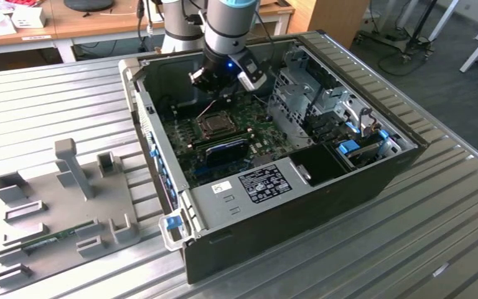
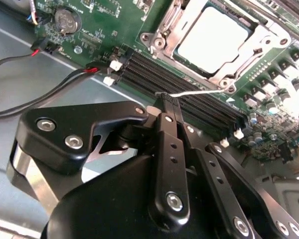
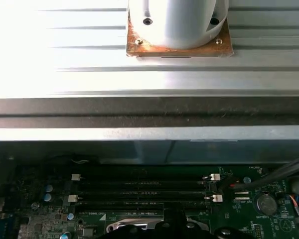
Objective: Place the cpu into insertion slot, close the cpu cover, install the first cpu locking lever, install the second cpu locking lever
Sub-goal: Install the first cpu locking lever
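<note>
Cpu [image 2: 213, 41] flat in insertion slot [image 2: 150, 38], grey top up, cpu cover [image 2: 260, 42] down; fingers [image 2: 165, 113] together at lever [image 2: 199, 92] tip.

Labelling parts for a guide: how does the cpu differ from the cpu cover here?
The cpu is a solid, plain pale square; the cpu cover is an open silvery frame. The cpu sits inside the opening; the cpu cover rims it. Both lie flat on the green motherboard.

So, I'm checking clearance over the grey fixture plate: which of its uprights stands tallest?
The slim post on the grey fixture plate: it rises well above the short blocks around it.
</note>
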`<state>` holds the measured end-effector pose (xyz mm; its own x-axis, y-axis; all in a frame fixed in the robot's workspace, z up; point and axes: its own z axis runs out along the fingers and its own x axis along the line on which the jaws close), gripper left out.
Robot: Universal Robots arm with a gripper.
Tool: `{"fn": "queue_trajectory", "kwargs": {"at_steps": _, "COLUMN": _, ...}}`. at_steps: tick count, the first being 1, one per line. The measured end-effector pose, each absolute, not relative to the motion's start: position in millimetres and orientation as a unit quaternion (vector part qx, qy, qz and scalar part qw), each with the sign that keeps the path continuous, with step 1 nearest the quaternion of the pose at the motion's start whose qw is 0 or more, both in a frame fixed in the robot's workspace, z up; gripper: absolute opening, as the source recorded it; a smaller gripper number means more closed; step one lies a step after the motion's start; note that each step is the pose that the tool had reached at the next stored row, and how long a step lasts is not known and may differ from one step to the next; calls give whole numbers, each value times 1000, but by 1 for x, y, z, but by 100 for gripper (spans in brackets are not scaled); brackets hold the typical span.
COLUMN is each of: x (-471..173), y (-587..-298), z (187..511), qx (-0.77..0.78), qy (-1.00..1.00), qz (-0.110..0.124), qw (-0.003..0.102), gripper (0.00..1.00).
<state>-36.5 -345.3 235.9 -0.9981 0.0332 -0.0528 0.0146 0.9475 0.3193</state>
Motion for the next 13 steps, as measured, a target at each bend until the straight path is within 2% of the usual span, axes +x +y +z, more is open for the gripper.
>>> {"fn": "queue_trajectory", "kwargs": {"at_steps": 6, "x": -36, "y": -345, "z": 241, "qx": 12, "qy": 986, "qz": 161, "qw": 29, "gripper": 10}}
{"fn": "queue_trajectory", "kwargs": {"at_steps": 10, "x": -36, "y": -345, "z": 241, "qx": 12, "qy": 989, "qz": 143, "qw": 28, "gripper": 10}}
{"fn": "queue_trajectory", "kwargs": {"at_steps": 13, "x": -36, "y": -345, "z": 241, "qx": 12, "qy": 989, "qz": 142, "qw": 28, "gripper": 10}}
